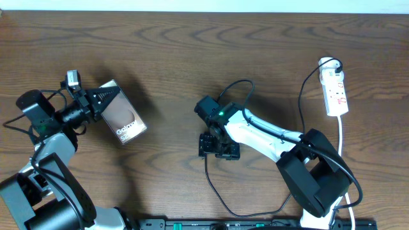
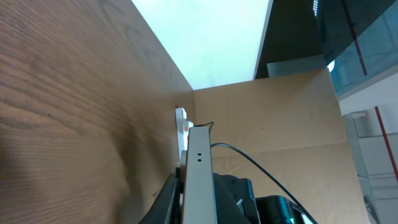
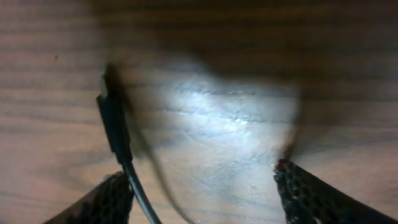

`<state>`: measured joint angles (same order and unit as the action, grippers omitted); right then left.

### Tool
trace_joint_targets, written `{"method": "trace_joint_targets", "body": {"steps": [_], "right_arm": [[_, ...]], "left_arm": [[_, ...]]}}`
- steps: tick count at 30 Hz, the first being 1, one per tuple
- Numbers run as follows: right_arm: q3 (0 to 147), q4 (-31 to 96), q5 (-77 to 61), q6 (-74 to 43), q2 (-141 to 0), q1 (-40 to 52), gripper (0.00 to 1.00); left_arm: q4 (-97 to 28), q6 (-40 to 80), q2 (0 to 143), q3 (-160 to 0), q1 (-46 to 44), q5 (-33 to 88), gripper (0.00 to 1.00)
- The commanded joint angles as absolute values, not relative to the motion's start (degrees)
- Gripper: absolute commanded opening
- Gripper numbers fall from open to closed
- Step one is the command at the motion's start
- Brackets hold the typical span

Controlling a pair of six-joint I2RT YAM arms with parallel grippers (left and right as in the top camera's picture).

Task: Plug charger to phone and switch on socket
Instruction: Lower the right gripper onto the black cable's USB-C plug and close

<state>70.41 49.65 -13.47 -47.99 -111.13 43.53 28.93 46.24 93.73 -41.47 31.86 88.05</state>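
Observation:
My left gripper (image 1: 107,99) is shut on the phone (image 1: 124,122), a light grey-pink slab with white "Galaxy" lettering, held above the table's left side. In the left wrist view the phone (image 2: 199,180) shows edge-on, pinched between both dark fingers (image 2: 166,202). The right gripper (image 1: 218,152) points down at the table's middle. In the right wrist view its jaws (image 3: 205,196) stand wide apart, and the charger's black plug (image 3: 113,127) lies on the wood just inside the left finger (image 3: 102,202). The white socket (image 1: 336,89) lies at the far right.
The charger's thin black cable (image 1: 220,195) loops from the right gripper toward the front edge, then up the right side to the socket. A black rail (image 1: 255,223) runs along the front edge. The right arm (image 1: 275,137) stretches across the table's middle right.

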Motion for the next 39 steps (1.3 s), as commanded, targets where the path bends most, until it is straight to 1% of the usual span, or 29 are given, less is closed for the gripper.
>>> {"method": "trace_joint_targets", "body": {"steps": [1,7,13,22,26,30,33,36,39], "right_arm": [[71.42,49.58,-9.96,-49.34,-111.66,43.77,0.71],[71.42,50.48,-7.97,-49.93,-111.66,43.77,0.68],[71.42,52.53,-5.23,-52.99,-111.66,43.75,0.64],[71.42,52.69,-3.77,-63.59,-111.66,43.77,0.62],[71.42,55.09,-3.38,-68.47,-111.66,43.59,0.61],[71.42,53.65,-3.33,-67.29,-111.66,43.51,0.64],[71.42,51.31,-3.33,-66.15,-111.66,43.57,0.74],[71.42,49.52,-3.33,-66.15,-111.66,43.42,0.79],[71.42,48.60,-3.33,-66.13,-111.66,42.85,0.79]], "left_arm": [[29.32,45.63,92.71,-41.47,32.08,89.91,0.08],[29.30,45.63,92.71,-41.47,32.08,89.93,0.08],[29.30,45.63,92.71,-41.47,32.08,89.95,0.08],[29.30,45.63,92.71,-41.47,32.08,89.95,0.07],[29.30,45.63,92.71,-41.47,32.08,89.97,0.07],[29.30,45.60,92.71,-41.47,32.08,90.00,0.07],[29.30,45.60,92.71,-41.47,32.08,90.00,0.07],[29.30,45.60,92.71,-41.47,32.08,90.00,0.08],[29.30,45.63,92.71,-41.47,32.08,90.00,0.07]]}}
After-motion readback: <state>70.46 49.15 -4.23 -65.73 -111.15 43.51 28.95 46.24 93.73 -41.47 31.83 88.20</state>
